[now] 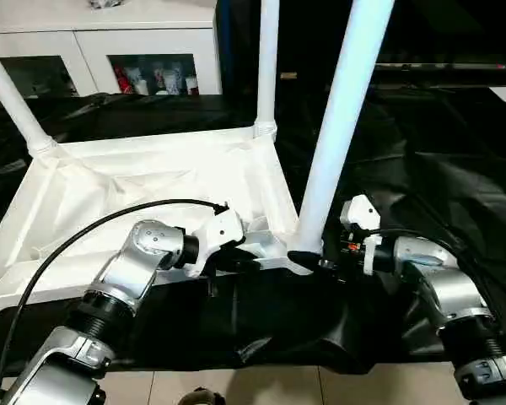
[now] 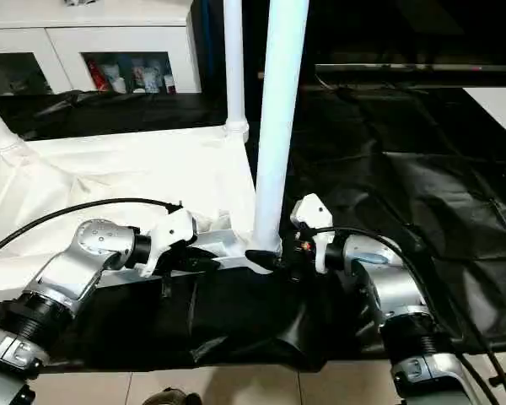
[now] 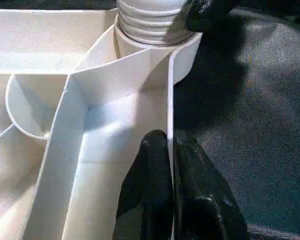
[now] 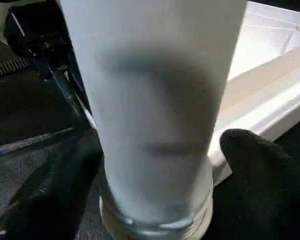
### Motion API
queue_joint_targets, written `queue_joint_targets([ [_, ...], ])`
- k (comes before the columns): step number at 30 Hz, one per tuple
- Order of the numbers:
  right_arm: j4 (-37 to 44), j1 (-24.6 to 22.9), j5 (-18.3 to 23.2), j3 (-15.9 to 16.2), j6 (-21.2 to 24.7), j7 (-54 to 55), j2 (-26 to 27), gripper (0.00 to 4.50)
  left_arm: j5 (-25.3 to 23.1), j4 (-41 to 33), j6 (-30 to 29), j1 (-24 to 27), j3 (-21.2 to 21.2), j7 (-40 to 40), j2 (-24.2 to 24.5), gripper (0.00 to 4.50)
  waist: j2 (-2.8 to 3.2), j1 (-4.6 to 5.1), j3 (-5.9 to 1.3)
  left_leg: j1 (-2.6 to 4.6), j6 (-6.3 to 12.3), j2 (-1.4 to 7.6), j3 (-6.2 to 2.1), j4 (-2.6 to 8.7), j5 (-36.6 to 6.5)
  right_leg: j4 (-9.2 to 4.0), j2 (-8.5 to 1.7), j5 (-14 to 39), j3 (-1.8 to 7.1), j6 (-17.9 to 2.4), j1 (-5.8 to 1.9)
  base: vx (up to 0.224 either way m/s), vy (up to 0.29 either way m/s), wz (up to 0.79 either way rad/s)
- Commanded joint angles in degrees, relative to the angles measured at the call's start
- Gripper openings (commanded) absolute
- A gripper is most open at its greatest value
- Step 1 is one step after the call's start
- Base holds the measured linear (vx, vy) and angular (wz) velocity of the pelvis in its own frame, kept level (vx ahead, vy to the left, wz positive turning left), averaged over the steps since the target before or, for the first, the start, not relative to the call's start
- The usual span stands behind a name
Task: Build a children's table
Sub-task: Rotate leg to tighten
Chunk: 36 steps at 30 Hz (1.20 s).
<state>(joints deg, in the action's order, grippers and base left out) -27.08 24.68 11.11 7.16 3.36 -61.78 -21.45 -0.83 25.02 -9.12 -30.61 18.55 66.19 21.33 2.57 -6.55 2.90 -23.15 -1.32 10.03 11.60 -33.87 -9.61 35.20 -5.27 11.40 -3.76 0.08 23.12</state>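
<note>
The left gripper is sitting nearest the lens, its two black fingers pressed together and pinching the thin side wall of the upturned tabletop, which is lying on the black-draped work table; beyond its fingertips a leg is standing in the corner socket. The right gripper is closing its fingers on either side of that leg's base, apparently seating it; next it probably needs a firm downward press or twist. Three legs are standing upright, one tabletop, two grippers.
</note>
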Motion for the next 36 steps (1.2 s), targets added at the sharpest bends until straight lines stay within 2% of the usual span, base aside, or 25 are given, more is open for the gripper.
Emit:
queue_joint_targets([
  [1,0.8,0.1,0.5,-0.1,0.3,-0.6,-0.2,3.87,1.9,-1.3,0.3,0.5,-0.2,0.8,-0.4,0.00,-1.39,-0.20,-4.15,1.53,5.82,3.48,-1.49,3.33,-6.9,-3.34,-3.85,4.3,2.43,-14.6,-2.49,0.000,0.000,0.00],
  [3,0.6,-0.1,0.5,-0.1,0.2,-0.9,-0.3,3.62,1.7,-1.4,0.2,0.6,-0.2,0.7,-0.3,0.00,-1.43,-0.24,-4.10,1.50,6.03,3.46,-1.47,3.28,-7.2,-3.39,-3.87,4.9,2.41,-14.6,-2.50,0.000,0.000,0.00],
  [6,0.3,-0.1,0.6,0.0,0.0,-1.2,-0.3,3.51,1.6,-1.7,0.0,0.8,-0.2,0.6,-0.1,0.00,-1.42,-0.25,-4.06,1.52,5.65,3.49,-1.51,3.32,-7.9,-3.50,-3.87,6.3,2.42,-14.4,-2.50,0.000,0.000,0.00],
  [8,0.2,-0.2,0.5,0.0,0.0,-1.2,-0.3,3.18,1.6,-1.9,-0.1,0.9,-0.2,0.6,-0.1,0.00,-1.35,-0.25,-4.09,1.53,5.52,3.49,-1.53,3.30,-7.8,-3.44,-3.84,6.2,2.42,-14.4,-2.49,0.000,0.000,0.00],
  [14,-0.1,-0.4,0.2,0.3,-0.4,-1.2,-0.1,2.77,1.2,-2.0,-0.2,1.3,0.2,0.9,0.4,0.00,-1.44,-0.23,-4.20,1.47,5.89,3.43,-1.51,3.16,-6.8,-3.22,-3.80,4.6,2.40,-14.6,-2.58,0.000,0.000,0.00],
  [20,-0.1,-0.8,-0.1,0.6,-0.4,-1.0,0.3,2.70,1.1,-2.2,-0.4,1.5,0.2,0.6,0.3,0.00,-1.42,-0.22,-4.25,1.53,6.06,3.43,-1.52,3.06,-6.8,-3.17,-3.78,4.7,2.37,-14.7,-2.53,0.000,0.000,0.00],
  [22,-1.5,-0.4,-0.9,0.2,-0.6,2.0,1.4,2.70,0.8,-1.4,-0.4,1.2,0.1,-0.3,0.0,0.00,-1.48,-0.16,-4.19,1.55,5.82,3.42,-1.52,3.11,-7.3,-3.23,-3.77,5.3,2.38,-14.7,-2.50,0.000,0.000,0.00],
  [23,-3.2,0.2,-2.0,-0.3,-1.7,5.5,2.4,2.70,0.2,-0.3,-0.5,0.8,0.0,-1.7,-0.4,0.00,-1.26,-0.12,-4.16,1.54,5.65,3.39,-1.53,3.09,-7.5,-3.28,-3.81,5.7,2.42,-14.7,-2.44,0.000,0.000,0.00],
  [24,-4.2,0.5,-2.5,-0.6,-2.0,7.4,3.0,2.70,-0.1,0.3,-0.6,0.5,-0.1,-2.6,-0.7,0.00,-1.30,0.18,-3.96,1.48,4.90,3.30,-1.54,3.27,-8.6,-3.57,-3.83,7.3,2.45,-14.5,-2.33,0.000,0.000,0.00],
  [25,-7.3,1.7,-3.9,-1.8,-2.3,14.1,4.8,2.70,-1.3,3.0,-0.8,-0.6,-0.6,-6.1,-1.8,0.00,-1.35,0.27,-4.00,1.54,4.35,3.31,-1.58,3.31,-9.1,-3.64,-3.94,8.2,2.46,-14.4,-2.39,0.000,0.000,0.00],
  [26,-8.9,2.3,-4.5,-2.4,-2.3,17.7,6.0,2.70,-1.9,4.9,-0.3,-1.5,-1.0,-8.5,-2.7,0.00,-1.32,0.83,-3.74,1.77,2.21,3.18,-1.78,3.70,-12.3,-4.06,-3.88,12.6,2.47,-13.6,-2.30,0.000,0.000,0.00],
  [28,-11.8,3.6,-5.0,-3.7,-0.8,25.3,8.8,2.70,-2.9,9.2,-0.1,-3.7,-2.2,-14.5,-5.0,0.00,-1.34,1.18,-3.60,2.04,1.02,3.18,-1.74,3.82,-14.2,-4.43,-3.86,15.1,2.55,-13.1,-2.08,0.000,0.000,0.00],
  [29,-13.3,4.2,-5.1,-4.5,0.0,29.1,10.1,2.69,-3.3,11.0,-0.4,-4.7,-2.6,-17.0,-6.1,0.00,-1.34,1.53,-3.38,2.39,-0.45,3.06,-1.87,4.05,-17.1,-4.96,-3.94,19.1,2.61,-12.0,-1.86,0.000,0.000,0.00],
  [32,-16.2,5.5,-5.6,-5.4,1.1,36.0,12.5,2.69,-4.3,13.9,-0.8,-6.7,-2.8,-21.5,-8.2,0.00,-1.48,1.49,-3.23,2.48,-1.46,3.11,-2.23,4.31,-19.7,-5.51,-4.28,24.1,2.56,-9.9,-1.93,0.000,0.000,0.00],
  [34,-19.8,7.2,-7.1,-5.4,1.1,42.9,14.6,2.69,-5.1,17.0,-1.9,-9.1,-2.9,-26.2,-10.8,0.00,-1.38,1.65,-3.06,2.76,-2.16,3.07,-2.22,4.42,-20.9,-5.88,-4.26,25.9,2.64,-9.2,-1.46,0.000,0.000,0.00],
  [36,-23.1,8.8,-6.9,-6.2,0.9,47.1,16.3,2.69,-5.3,19.6,-1.8,-11.1,-3.3,-29.3,-13.0,0.00,-1.32,1.62,-3.08,3.14,-2.76,3.14,-2.40,4.54,-22.8,-6.15,-4.36,27.5,2.59,-8.5,-1.33,0.000,0.000,0.00],
])
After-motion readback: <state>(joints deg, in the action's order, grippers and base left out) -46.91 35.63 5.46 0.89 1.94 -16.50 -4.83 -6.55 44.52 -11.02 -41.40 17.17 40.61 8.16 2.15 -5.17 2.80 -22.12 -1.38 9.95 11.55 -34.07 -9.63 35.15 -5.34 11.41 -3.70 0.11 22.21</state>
